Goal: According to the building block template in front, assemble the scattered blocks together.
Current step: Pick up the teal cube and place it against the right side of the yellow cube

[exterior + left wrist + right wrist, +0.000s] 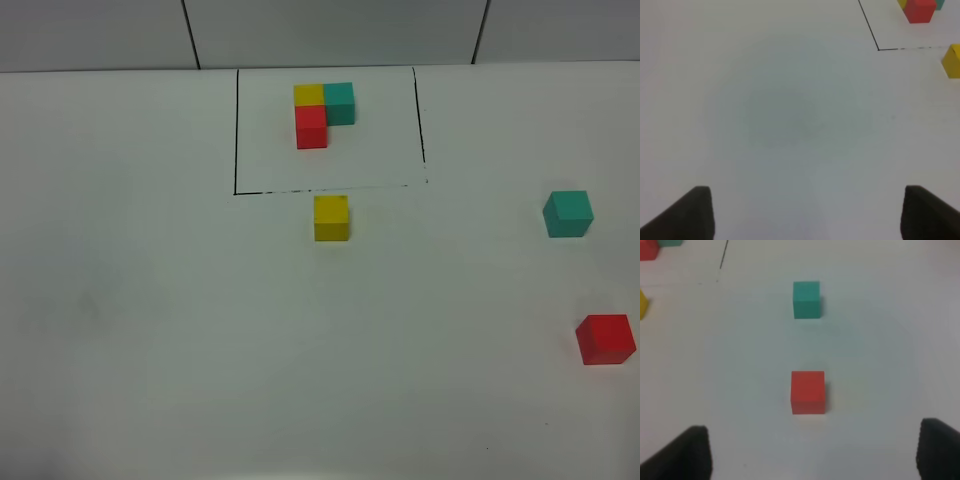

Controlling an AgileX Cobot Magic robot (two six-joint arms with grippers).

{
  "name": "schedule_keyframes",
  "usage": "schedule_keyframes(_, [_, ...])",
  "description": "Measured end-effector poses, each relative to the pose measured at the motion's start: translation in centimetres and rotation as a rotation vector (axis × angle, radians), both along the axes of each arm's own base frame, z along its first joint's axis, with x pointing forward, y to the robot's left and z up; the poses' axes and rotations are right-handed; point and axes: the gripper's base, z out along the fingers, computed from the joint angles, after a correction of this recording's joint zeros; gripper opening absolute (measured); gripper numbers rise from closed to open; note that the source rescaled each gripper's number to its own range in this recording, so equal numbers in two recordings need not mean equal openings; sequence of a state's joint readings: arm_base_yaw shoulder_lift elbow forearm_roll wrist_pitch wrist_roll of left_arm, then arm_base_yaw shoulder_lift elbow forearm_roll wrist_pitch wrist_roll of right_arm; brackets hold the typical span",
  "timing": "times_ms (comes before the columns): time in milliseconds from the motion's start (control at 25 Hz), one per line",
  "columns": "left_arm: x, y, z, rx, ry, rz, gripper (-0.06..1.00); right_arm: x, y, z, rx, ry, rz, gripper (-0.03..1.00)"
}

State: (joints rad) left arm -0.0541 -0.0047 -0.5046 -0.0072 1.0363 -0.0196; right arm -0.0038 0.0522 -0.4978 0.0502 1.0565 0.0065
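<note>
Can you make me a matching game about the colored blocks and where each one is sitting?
Things:
1. loose yellow block
2. loose green block
3. loose red block
4. joined three-block model

Places:
A. inside the black frame
B. far right, at the front
C. just outside the frame's near line
D. far right, farther back

Pairs: 1-C, 2-D, 3-B, 4-A

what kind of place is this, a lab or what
Probably a robotics lab bench: a bare white table, a three-cube template inside a drawn black rectangle, and a loose yellow cube, teal cube and red cube set out for assembly.
</note>
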Motion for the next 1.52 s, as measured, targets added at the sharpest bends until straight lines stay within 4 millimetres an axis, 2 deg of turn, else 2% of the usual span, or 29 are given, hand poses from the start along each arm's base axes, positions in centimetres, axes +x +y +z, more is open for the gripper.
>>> schedule_keyframes(600, [0.0,0.0,0.0,0.0,0.0,0.0,0.79,0.1,0.0,0.0,0.001,0.011,0.001,0.69])
schedule_keyframes(760, [0.0,0.0,0.0,0.0,0.0,0.0,0.79,1.0,0.0,0.3,0.004,0.104,0.004,0.69])
schedule_keyframes(840, [0.0,0.0,0.0,0.0,0.0,0.0,0.79,2.1,0.1,0.7,0.007,0.16,0.006,0.69])
schedule_keyframes(920, [0.0,0.0,0.0,0.0,0.0,0.0,0.79,3.6,0.1,1.4,0.011,0.197,0.006,0.69])
schedule_keyframes(1040, [0.0,0.0,0.0,0.0,0.0,0.0,0.79,7.0,0.1,2.4,0.014,0.266,0.002,0.72])
schedule_keyframes(1200, [0.0,0.0,0.0,0.0,0.0,0.0,0.79,13.1,0.0,2.6,-0.015,0.39,0.018,0.79])
schedule_keyframes(1320, [0.0,0.0,0.0,0.003,0.0,-0.002,0.79,17.8,-0.1,1.7,-0.03,0.477,0.031,0.82])
schedule_keyframes(1440, [0.0,0.0,0.0,0.003,0.0,-0.002,0.79,22.1,-0.1,-0.6,-0.041,0.583,0.044,0.83])
schedule_keyframes(1520, [0.0,0.0,0.0,0.003,0.0,-0.002,0.79,24.3,-0.1,-2.1,-0.044,0.637,0.053,0.83])
